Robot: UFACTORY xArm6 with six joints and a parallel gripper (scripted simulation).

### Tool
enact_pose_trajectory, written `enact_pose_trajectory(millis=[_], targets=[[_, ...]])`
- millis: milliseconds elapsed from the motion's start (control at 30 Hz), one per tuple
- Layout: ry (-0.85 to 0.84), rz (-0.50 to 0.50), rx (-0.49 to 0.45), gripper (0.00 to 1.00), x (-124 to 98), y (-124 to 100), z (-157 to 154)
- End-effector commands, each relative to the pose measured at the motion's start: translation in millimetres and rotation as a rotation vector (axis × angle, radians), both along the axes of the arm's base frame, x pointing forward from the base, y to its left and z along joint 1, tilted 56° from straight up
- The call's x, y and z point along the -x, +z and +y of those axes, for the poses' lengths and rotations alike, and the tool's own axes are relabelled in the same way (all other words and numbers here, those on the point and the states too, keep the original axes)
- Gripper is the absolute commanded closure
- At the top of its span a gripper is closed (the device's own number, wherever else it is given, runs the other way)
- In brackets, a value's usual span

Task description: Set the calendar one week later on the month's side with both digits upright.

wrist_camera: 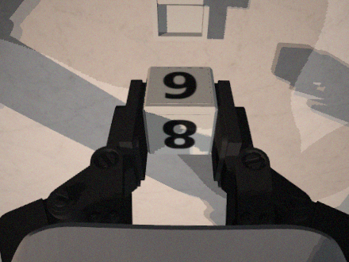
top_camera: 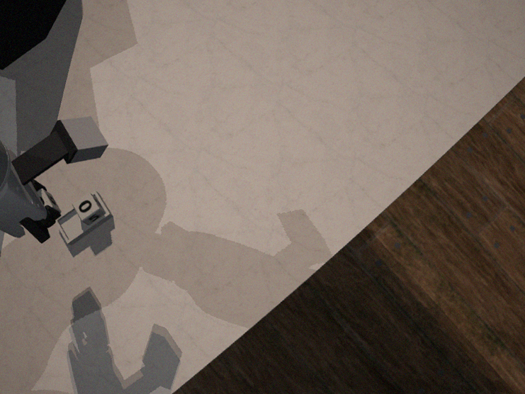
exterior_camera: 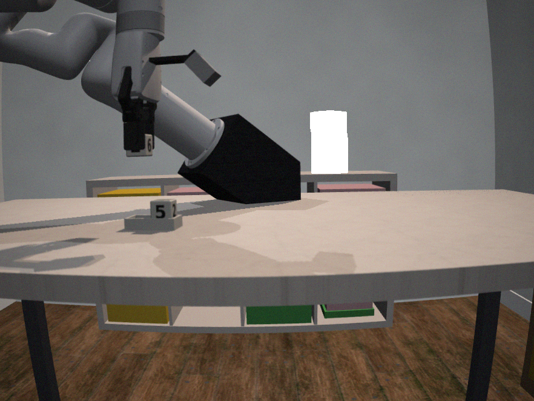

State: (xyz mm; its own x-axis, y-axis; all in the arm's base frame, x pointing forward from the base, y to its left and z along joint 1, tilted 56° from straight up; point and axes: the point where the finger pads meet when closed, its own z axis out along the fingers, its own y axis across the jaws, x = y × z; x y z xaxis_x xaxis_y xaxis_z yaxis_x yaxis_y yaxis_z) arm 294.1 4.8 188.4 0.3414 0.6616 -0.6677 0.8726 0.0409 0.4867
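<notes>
My gripper (top_camera: 47, 201) (exterior_camera: 137, 147) (wrist_camera: 179, 102) is shut on a white date cube (exterior_camera: 149, 145) (wrist_camera: 179, 115) and holds it high above the table, to the left of the tray. In the wrist view the held cube shows a 9 on its far face and an 8 on the near one; the exterior view shows a 6 on its side. The grey tray (top_camera: 85, 235) (exterior_camera: 142, 223) (wrist_camera: 161, 20) lies flat on the table. A second cube (top_camera: 88, 210) (exterior_camera: 161, 210) stands in the tray's right slot, with 5 on the front and 0 on top. The left slot is empty.
The arm's black base (exterior_camera: 246, 163) sits on the table behind the tray. The table edge (top_camera: 287, 295) runs diagonally, with wooden floor beyond. A shelf with coloured bins (exterior_camera: 278, 314) stands behind the table. The top of the same shelf and a white block (exterior_camera: 328, 142) show at the back.
</notes>
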Motion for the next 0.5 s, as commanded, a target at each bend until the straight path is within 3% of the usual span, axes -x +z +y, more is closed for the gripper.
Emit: enact_pose_trajectory(millis=[0, 467], targets=[[0.001, -0.001, -0.001, 0.71, -2.3, -2.4, -3.0], [0.001, -0.001, -0.001, 0.71, -16.5, -24.7, -32.1]])
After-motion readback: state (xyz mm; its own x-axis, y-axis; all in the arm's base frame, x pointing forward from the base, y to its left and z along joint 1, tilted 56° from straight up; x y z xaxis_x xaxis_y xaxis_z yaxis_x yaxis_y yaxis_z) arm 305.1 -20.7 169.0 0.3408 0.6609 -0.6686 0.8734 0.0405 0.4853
